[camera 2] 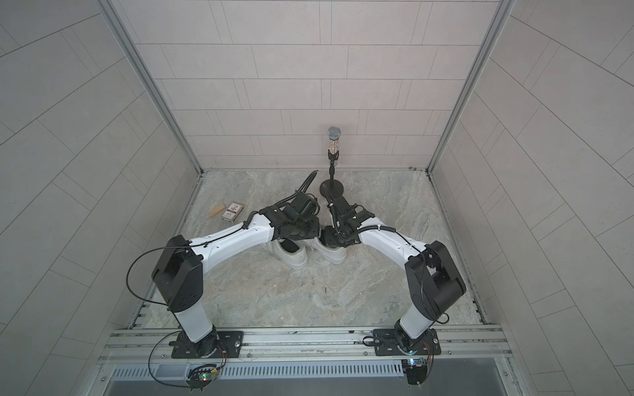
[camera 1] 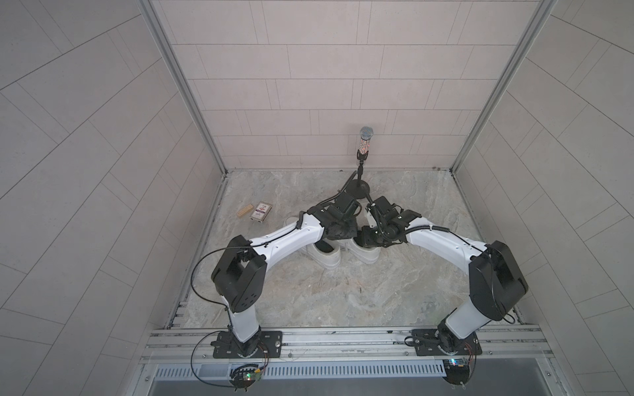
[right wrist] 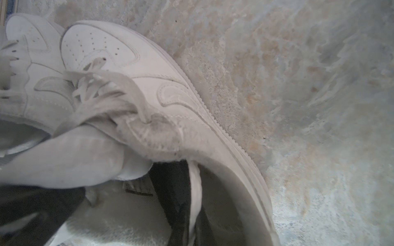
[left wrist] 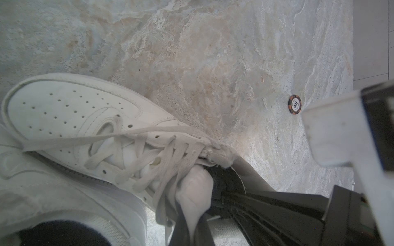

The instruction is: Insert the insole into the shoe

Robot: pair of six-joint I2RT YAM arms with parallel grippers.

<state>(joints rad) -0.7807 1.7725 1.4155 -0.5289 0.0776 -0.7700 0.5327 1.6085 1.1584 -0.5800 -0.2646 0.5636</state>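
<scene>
Two arms meet over white shoe (right wrist: 132, 55) on counter (camera 1: 308, 295). Left gripper (camera 1: 339, 235) clenched on tongue (left wrist: 194, 187), holding it clear of opening. Insole (right wrist: 170, 187), dark with pale edge, stands tilted in heel opening, just beneath right gripper (camera 1: 368, 240), long axis aimed toward toe. Right gripper's hold: cannot tell. Right arm nearer; forward-and-down push looks due.

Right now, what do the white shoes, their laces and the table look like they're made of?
Shoes: smooth white leather or a fake one, matte, with stitched seams and punched toe holes. Laces: flat woven fabric, fuzzy edges. Table: looks like veined stone, though it may be a printed surface.
</scene>
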